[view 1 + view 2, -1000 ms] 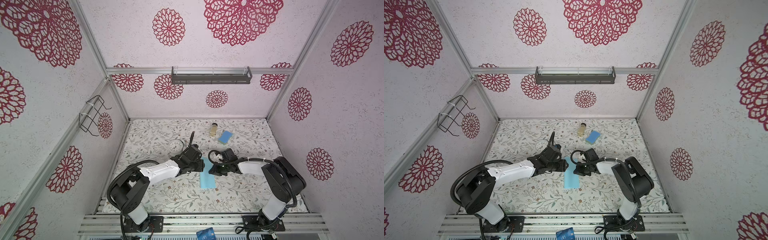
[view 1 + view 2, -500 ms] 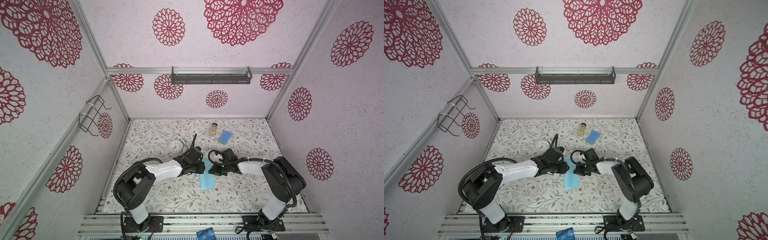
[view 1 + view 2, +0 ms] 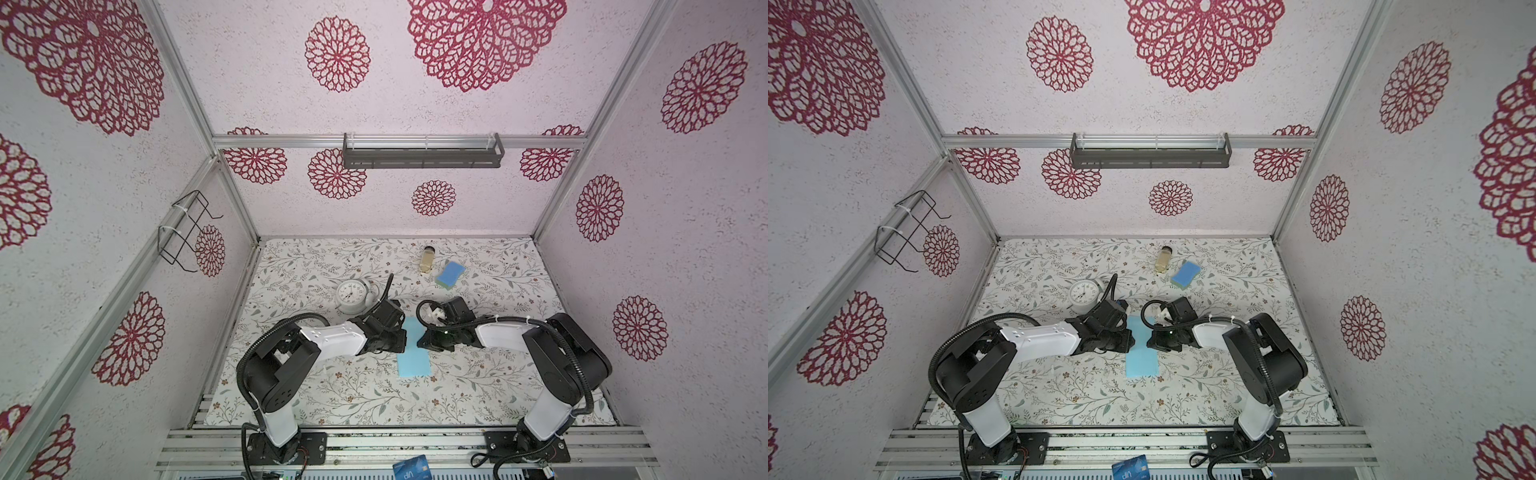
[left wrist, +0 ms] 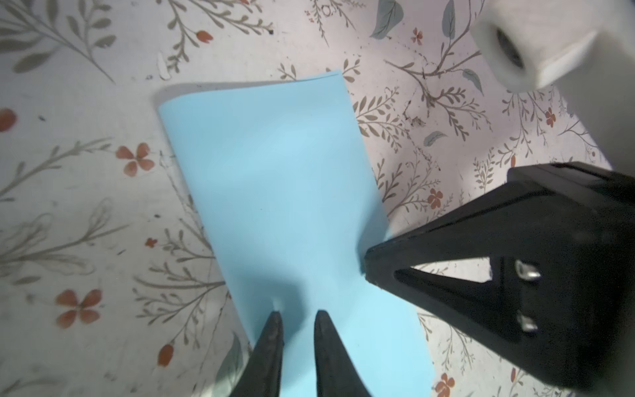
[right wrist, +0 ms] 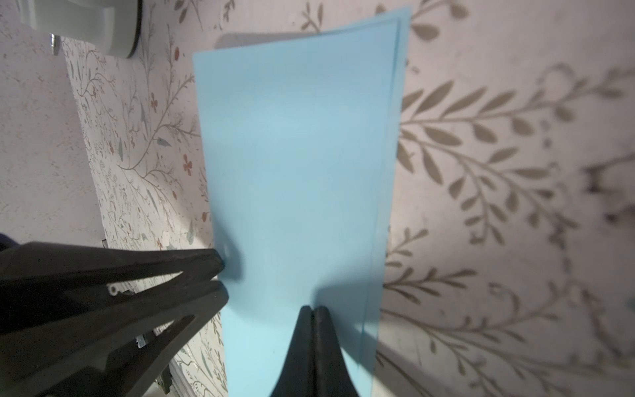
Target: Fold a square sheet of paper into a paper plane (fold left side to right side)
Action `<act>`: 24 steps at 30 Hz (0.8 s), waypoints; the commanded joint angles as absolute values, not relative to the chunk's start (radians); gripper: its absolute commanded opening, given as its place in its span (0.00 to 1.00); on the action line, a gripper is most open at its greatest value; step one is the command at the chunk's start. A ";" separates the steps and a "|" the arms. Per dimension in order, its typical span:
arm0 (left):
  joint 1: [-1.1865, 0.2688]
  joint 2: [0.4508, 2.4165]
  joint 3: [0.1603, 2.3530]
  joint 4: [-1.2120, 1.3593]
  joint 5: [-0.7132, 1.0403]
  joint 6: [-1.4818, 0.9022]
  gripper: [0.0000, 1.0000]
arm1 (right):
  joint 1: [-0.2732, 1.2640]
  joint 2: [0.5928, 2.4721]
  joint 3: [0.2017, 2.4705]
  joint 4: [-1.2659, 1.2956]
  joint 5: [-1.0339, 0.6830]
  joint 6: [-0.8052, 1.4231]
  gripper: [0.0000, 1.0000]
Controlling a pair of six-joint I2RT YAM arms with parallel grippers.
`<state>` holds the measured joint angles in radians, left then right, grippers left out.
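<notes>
- Printed card (image 3: 410, 467): lying on the front rail, taking no part.
- Sheet of paper (image 3: 412, 362): lying on the flowered surface (image 3: 332, 395) between the two arms. It is already doubled left over right into a narrow strip. In the right wrist view the free edges are running almost flush, with a sliver of the lower layer showing. The folded side is bulging slightly at one end, so the crease is judged soft.
- Left gripper (image 4: 298, 314): jaws standing a narrow gap apart, grasping nothing, tips appearing to touch the paper by the folded side.
- Right gripper (image 5: 312, 309): jaws clenched together, empty, tip bearing on the strip near the free edges.
- Clock (image 3: 352, 296), sponge (image 3: 450, 274), small bottle (image 3: 428, 258): sitting farther back, apart from the work.
- Outstanding: flattening the crease and every nose and wing fold. No plane shape is showing yet.
</notes>
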<state>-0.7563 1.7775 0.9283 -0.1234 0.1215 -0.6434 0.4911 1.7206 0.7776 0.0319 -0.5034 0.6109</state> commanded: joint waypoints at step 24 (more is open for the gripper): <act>-0.753 1.795 0.931 -0.094 0.119 -0.656 0.21 | 0.353 1.570 0.778 -0.001 -0.535 0.669 0.07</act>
